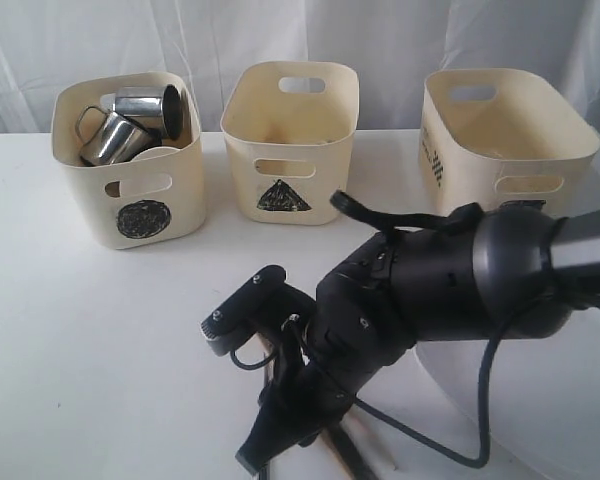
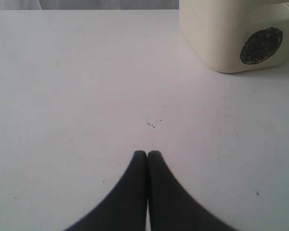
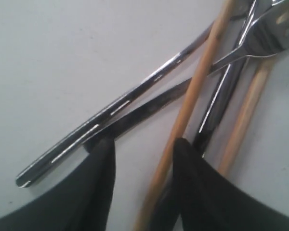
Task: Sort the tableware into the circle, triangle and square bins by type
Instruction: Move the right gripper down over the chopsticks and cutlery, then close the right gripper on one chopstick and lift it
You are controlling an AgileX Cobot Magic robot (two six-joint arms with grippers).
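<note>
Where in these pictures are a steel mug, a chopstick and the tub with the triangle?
Mug (image 1: 120, 142): exterior view, on its steel side.
Chopstick (image 3: 190, 96): right wrist view, on the middle of its shaft.
Triangle bin (image 1: 325, 188): exterior view, on the front wall beside the mark.

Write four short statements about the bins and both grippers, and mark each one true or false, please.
1. Two steel mugs lie in the circle bin. True.
2. The left gripper is open. False: it is shut.
3. The right gripper is open over the chopsticks. True.
4. The triangle bin stands at the far right of the row. False: it stands in the middle of the three bins.
</note>
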